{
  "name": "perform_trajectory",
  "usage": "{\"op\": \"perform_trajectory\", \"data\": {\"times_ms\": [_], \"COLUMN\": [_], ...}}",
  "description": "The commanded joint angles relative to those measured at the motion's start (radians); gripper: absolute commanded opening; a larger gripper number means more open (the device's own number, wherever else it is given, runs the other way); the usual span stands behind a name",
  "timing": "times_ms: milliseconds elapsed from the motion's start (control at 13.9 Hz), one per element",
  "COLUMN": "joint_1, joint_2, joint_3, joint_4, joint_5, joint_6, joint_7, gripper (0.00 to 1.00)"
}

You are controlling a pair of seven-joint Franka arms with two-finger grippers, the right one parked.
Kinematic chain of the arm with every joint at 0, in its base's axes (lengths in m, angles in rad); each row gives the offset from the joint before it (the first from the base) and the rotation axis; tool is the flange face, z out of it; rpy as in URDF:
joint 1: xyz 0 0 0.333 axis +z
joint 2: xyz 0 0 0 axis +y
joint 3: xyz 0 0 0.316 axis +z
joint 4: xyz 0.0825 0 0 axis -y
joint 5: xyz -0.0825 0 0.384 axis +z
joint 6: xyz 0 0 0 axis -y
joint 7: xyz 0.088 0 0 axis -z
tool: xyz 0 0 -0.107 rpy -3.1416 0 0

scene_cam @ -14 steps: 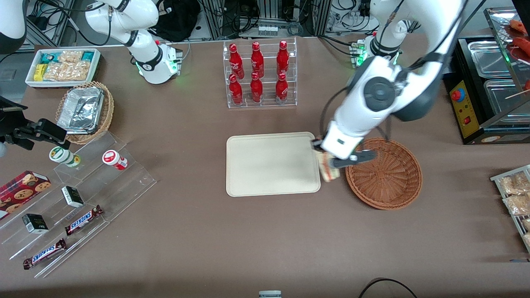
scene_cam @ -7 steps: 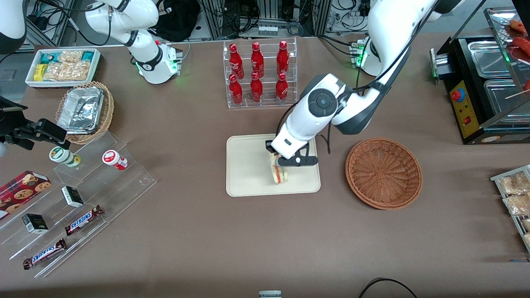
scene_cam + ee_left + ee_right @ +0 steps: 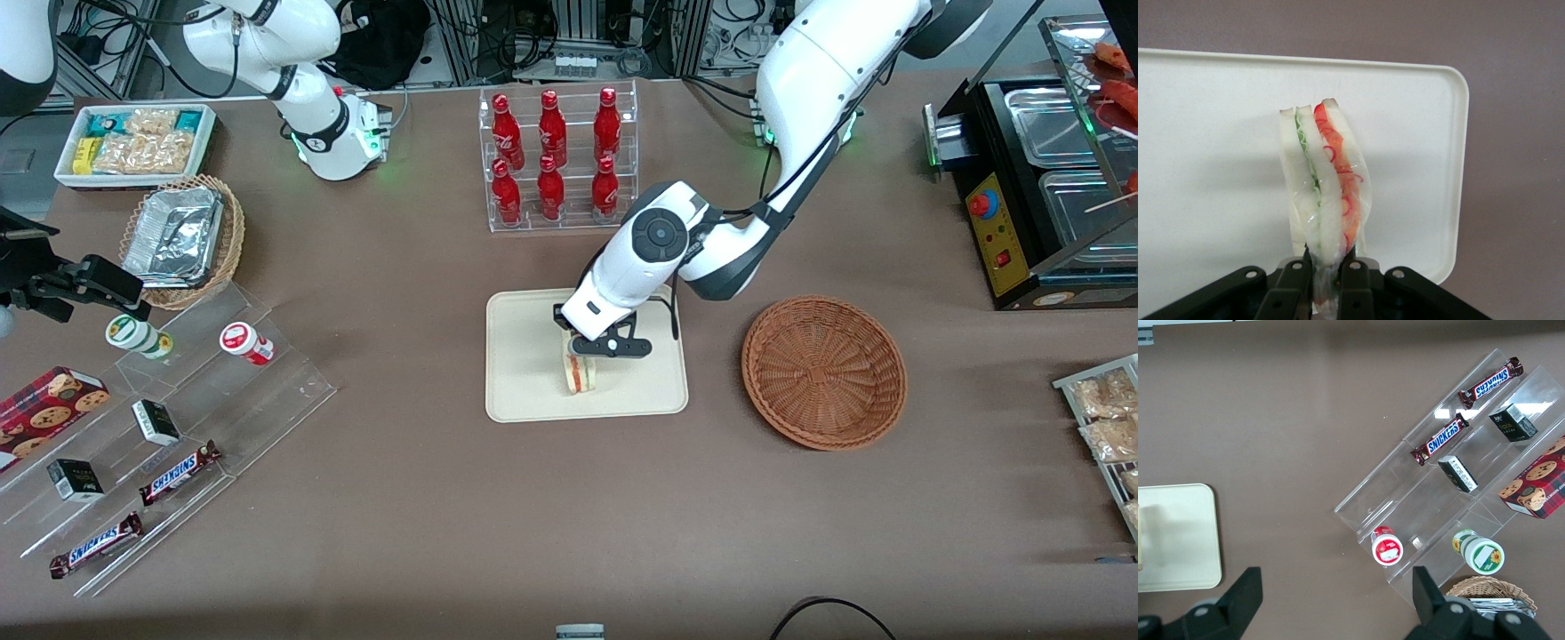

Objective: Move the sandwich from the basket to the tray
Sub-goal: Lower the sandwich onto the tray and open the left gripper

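Observation:
My left gripper (image 3: 587, 353) (image 3: 1327, 263) is shut on the sandwich (image 3: 581, 374) (image 3: 1325, 180), a clear-wrapped white wedge with red and green filling. The sandwich hangs cut edge down over the middle of the cream tray (image 3: 524, 356) (image 3: 1211, 133); whether it touches the tray surface I cannot tell. The reddish-brown woven basket (image 3: 824, 371) stands beside the tray toward the working arm's end, with nothing in it.
A clear rack of red bottles (image 3: 556, 160) stands farther from the front camera than the tray. Toward the parked arm's end are acrylic steps (image 3: 178, 427) with snack bars and jars, a tan basket with foil (image 3: 182, 238) and a white snack bin (image 3: 133, 142). A black appliance (image 3: 1040, 196) sits at the working arm's end.
My gripper carried the sandwich from the basket's rim across onto the tray, then moved a little farther toward the tray's middle and lower.

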Motion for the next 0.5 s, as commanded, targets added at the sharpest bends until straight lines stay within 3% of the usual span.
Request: {"op": "perform_trajectory", "data": {"times_ms": [0,432], "joint_1": [-0.010,-0.018], "joint_2": [0.009,0.023], "joint_3": [0.010,0.010], "joint_4": [-0.018,-0.063], "joint_5": [0.060,0.067], "joint_6": [0.016,0.093], "joint_7": [0.002,-0.038], "gripper": [0.15,0.19]}}
